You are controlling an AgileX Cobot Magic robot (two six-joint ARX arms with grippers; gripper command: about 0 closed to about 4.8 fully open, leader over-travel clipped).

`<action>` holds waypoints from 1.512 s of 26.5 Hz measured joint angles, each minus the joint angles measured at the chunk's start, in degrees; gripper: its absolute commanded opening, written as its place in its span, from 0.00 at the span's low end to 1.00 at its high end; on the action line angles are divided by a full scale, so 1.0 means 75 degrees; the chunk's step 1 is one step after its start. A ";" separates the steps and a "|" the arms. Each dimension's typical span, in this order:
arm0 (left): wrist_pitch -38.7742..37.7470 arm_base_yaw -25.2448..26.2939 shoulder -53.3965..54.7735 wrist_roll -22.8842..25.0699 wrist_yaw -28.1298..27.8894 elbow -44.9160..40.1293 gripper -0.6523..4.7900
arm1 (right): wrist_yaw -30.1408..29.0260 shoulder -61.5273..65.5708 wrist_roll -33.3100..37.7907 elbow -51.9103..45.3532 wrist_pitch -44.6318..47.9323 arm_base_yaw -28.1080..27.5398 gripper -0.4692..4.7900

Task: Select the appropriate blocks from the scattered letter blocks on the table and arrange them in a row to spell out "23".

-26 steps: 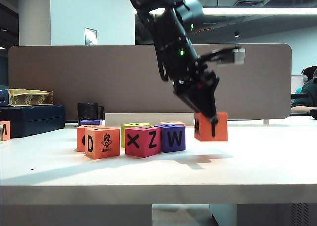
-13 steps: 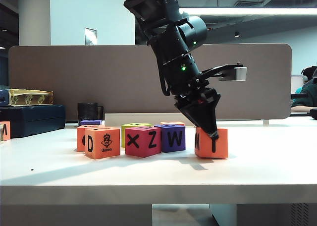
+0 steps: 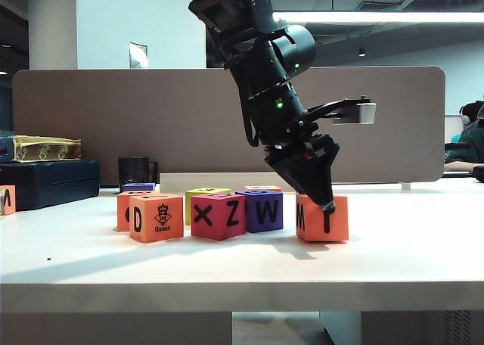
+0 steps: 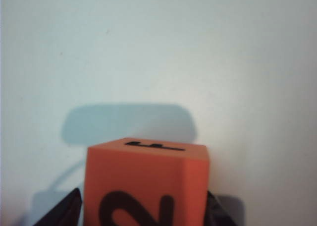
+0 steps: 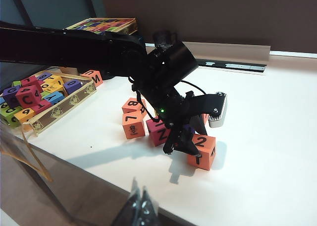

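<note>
Release is judged the step: orange "2" cube (image 3: 323,218) sits on the table (image 3: 393,262) right of the row, left gripper (image 3: 326,203) straddling it part-spread, grip unclear, best lifted straight; right gripper (image 5: 139,205) high above the table, pinched together.

A long grey-brown partition panel (image 3: 136,118) is standing behind the white table (image 3: 393,262). Ceiling strip lights (image 3: 378,17) are glowing overhead. A pale blue wall (image 3: 136,20) is rising at the back, and a white pillar (image 3: 51,23) is standing beside it.
</note>
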 measured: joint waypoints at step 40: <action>-0.0367 -0.0017 -0.0038 -0.0003 0.0076 0.0000 0.92 | 0.0003 0.0000 0.0000 0.0000 0.0000 0.0000 0.09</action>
